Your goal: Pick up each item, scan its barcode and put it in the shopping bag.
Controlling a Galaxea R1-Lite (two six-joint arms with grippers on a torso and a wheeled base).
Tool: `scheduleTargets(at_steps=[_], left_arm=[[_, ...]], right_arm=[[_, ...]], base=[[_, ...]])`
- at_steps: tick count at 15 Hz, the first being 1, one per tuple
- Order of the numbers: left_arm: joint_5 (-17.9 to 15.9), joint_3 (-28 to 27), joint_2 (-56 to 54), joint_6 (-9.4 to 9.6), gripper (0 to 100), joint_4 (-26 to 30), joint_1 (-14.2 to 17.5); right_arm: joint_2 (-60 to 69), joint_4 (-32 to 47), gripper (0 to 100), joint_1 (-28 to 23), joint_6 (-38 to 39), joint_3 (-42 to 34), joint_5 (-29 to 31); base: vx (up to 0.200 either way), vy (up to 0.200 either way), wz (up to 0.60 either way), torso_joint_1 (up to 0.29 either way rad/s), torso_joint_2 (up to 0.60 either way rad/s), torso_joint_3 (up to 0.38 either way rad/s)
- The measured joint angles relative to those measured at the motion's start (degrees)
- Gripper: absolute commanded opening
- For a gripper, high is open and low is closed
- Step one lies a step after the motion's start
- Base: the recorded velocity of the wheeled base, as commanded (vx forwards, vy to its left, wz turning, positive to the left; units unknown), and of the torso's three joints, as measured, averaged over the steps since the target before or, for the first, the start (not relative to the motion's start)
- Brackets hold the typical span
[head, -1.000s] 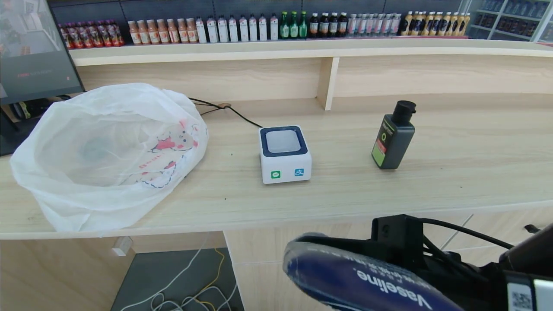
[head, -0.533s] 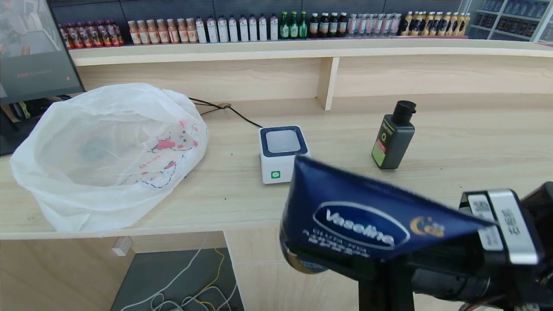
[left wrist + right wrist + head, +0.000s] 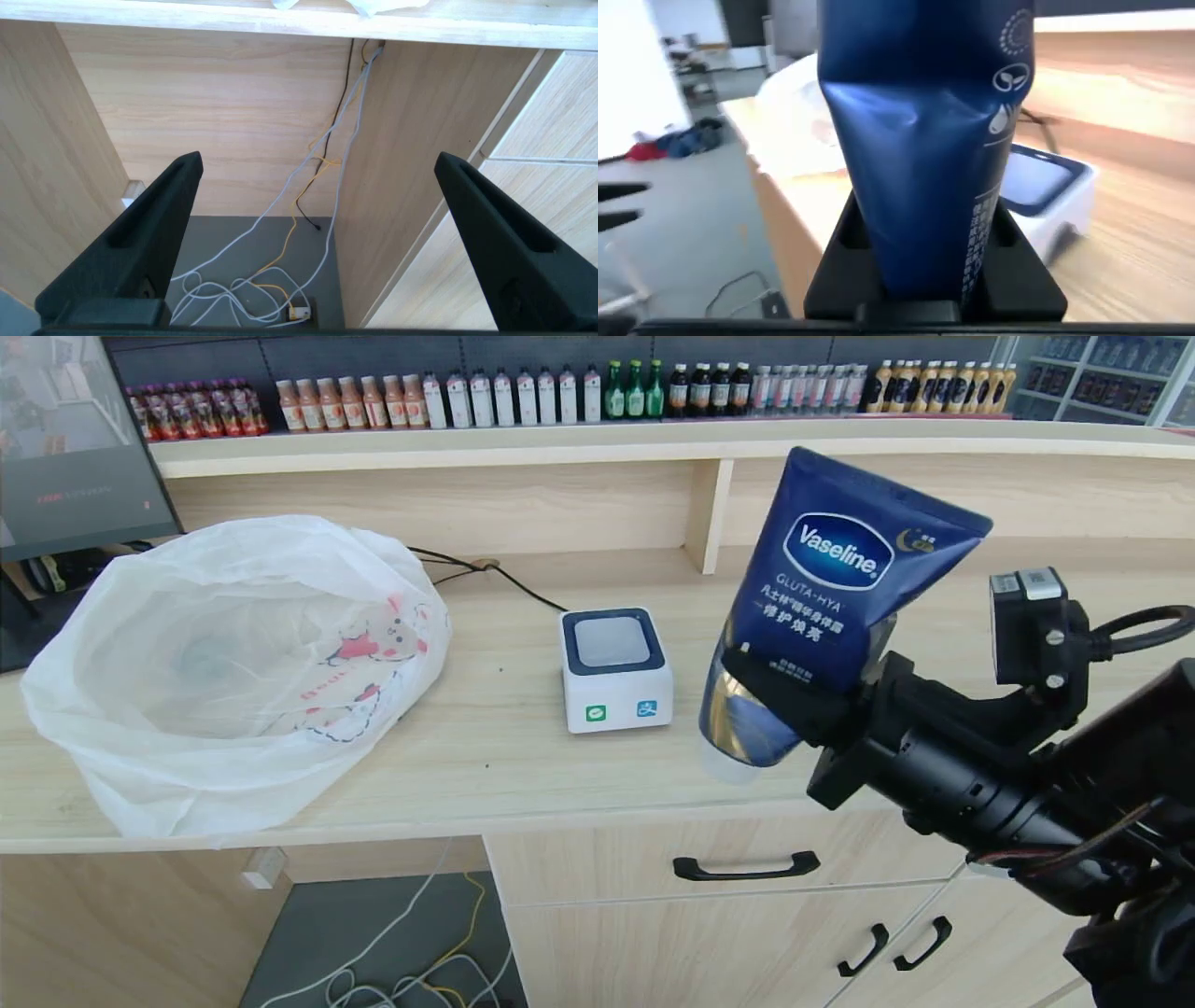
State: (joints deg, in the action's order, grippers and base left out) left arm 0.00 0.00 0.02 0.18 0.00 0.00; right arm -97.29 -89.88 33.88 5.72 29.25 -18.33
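A dark blue lotion tube point(image 3: 840, 588) stands upright in the air, cap end down, with my right gripper point(image 3: 808, 705) shut on its lower part. It hangs over the front of the wooden counter point(image 3: 523, 756), just right of the white barcode scanner point(image 3: 613, 667). The open white shopping bag point(image 3: 233, 663) lies at the counter's left end. In the right wrist view the tube point(image 3: 924, 140) rises from the gripper point(image 3: 924, 266), with the scanner point(image 3: 1046, 182) and bag point(image 3: 799, 93) beyond. My left gripper point(image 3: 318, 243) is open below the counter, nothing between its fingers point(image 3: 140, 243).
A raised shelf with a row of bottles point(image 3: 597, 392) runs along the back, with an upright divider point(image 3: 709, 513) below it. A monitor point(image 3: 75, 439) stands at the far left. Drawer handles point(image 3: 747, 870) sit under the counter, and loose cables point(image 3: 308, 187) hang in the gap.
My right arm has moved level out over the counter's front edge, turning the tube from lying flat to upright. The tube now covers the dark bottle that stood at the right.
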Motion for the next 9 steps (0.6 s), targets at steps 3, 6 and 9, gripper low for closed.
scheduleTargets(at_steps=[3,6,9], left_arm=[[0.0,0.0,0.0,-0.02,100,0.0,0.0],[0.0,0.0,0.0,0.00,100,0.0,0.0],[0.0,0.0,0.0,0.13,100,0.0,0.0]], right_arm=[[0.0,-0.1,0,-2.6,2.1,0.3,10.2],[0.0,0.0,0,-4.8,0.6,0.5,11.3],[-0.2,0.0,0,-6.6,-0.5,1.5,13.4]], base=[[0.000,0.000,0.00,0.000,0.00,0.000],[0.000,0.000,0.00,0.000,0.00,0.000],[0.000,0.000,0.00,0.000,0.00,0.000]])
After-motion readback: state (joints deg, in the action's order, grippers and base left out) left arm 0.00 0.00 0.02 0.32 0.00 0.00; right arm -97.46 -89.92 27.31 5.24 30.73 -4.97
